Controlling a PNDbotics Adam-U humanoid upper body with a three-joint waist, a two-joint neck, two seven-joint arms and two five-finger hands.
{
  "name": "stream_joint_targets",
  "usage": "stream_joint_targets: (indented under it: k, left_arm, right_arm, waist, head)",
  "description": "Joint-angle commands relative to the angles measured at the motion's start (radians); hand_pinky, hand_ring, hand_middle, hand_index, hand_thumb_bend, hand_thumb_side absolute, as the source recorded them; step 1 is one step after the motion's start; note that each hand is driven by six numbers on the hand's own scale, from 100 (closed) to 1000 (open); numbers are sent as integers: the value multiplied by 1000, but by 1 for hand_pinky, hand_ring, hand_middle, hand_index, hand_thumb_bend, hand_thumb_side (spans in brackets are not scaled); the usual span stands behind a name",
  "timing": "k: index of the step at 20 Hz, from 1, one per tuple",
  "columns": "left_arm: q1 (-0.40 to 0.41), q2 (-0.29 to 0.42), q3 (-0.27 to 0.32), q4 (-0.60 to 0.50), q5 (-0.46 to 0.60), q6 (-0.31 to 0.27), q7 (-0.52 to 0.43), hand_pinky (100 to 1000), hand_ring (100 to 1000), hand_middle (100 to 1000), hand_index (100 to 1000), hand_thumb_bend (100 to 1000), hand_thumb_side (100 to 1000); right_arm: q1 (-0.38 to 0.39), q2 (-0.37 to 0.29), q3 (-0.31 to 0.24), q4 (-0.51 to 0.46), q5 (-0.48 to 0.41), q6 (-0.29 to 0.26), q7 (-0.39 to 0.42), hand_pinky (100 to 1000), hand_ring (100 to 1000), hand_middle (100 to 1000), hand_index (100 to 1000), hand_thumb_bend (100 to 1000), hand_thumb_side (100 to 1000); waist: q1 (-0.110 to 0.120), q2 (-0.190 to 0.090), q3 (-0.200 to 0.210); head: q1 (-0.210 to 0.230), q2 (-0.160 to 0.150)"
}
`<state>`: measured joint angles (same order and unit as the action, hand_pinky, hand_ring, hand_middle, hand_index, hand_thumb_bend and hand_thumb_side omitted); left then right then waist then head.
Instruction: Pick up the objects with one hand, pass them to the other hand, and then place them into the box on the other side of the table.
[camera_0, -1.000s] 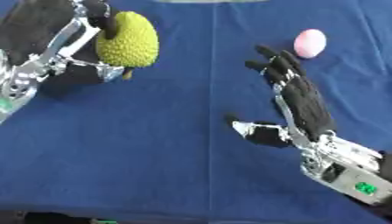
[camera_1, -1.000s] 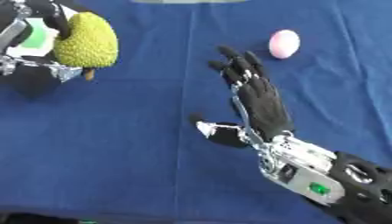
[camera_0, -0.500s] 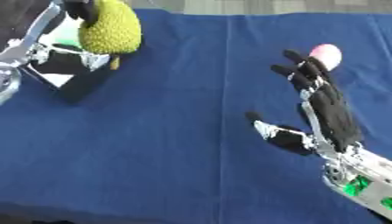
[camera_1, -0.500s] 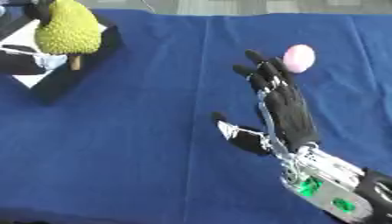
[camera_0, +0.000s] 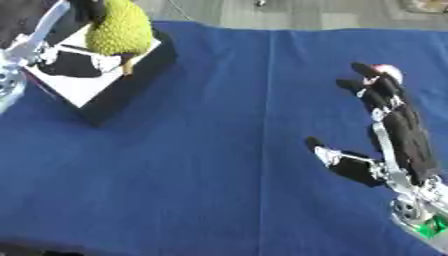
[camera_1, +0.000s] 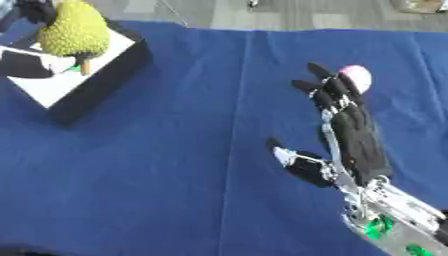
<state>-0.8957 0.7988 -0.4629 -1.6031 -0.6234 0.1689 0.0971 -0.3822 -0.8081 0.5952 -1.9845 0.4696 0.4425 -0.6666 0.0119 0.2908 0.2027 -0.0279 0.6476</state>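
Left hand (camera_0: 74, 62) fingers seem curled round the green fruit (camera_0: 121, 33); right hand (camera_1: 350, 135), fingers spread, half-hides the pink ball (camera_1: 357, 78).

Black-and-silver robot arms and hands

The right robot hand (camera_1: 354, 140) has black fingers and a black palm, with a slim silver bar running down its back towards the wrist. Its thumb (camera_1: 293, 161) is black with a white or pale silver part just behind the tip. Below the wrist the forearm (camera_1: 394, 220) turns to bare silver metal with dark gaps, and carries two small bright green spots, perhaps lights or buttons. The left robot hand (camera_0: 79, 62) shows black parts with small white patches between them, though blur hides its finer detail. Its arm (camera_0: 31, 42) is a pale silver-white bar ending in a rounded metal joint at the picture's edge.
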Motion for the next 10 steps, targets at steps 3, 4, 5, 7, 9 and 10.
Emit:
stream_joint_targets:
  k: [3, 4, 5, 7, 9, 10]
  left_arm:
    - [-22, 14, 50, 57, -30, 10, 6, 522, 380, 359, 408, 469, 189]
    - [-21, 14, 56, 67, -34, 12, 8, 522, 381, 360, 408, 467, 192]
    - [-22, 13, 63, 79, -39, 15, 9, 522, 382, 361, 408, 467, 193]
    - [-25, 8, 75, 108, -53, 21, 11, 522, 381, 361, 408, 463, 193]
    - [-29, 0, 87, 141, -67, 27, 12, 521, 383, 362, 423, 448, 178]
    - [-32, -3, 93, 157, -75, 31, 12, 521, 384, 364, 425, 447, 202]
  right_arm:
    - [-3, -26, -26, -15, -13, 28, -59, 1000, 710, 874, 778, 618, 141]
    - [1, -26, -24, -15, -13, 28, -63, 1000, 708, 870, 778, 610, 137]
    - [5, -25, -21, -15, -12, 29, -65, 1000, 707, 869, 777, 615, 140]
    - [9, -20, -17, -15, -8, 33, -71, 1000, 706, 869, 778, 623, 146]
    - [10, -16, -15, -15, -7, 35, -79, 1000, 702, 866, 775, 621, 145]
    - [11, -15, -16, -15, -7, 35, -83, 1000, 700, 866, 774, 623, 146]
  waist:
    - [0, -9, -9]
    - [-1, -7, -11]
    - [-1, -4, -13]
    - [-2, 0, -19]
    - [-3, 4, -25]
    - [-4, 7, -28]
  head:
    - [26, -29]
    - [31, -31]
    - [35, -34]
    - [44, -37]
    - [49, -38]
    - [51, -39]
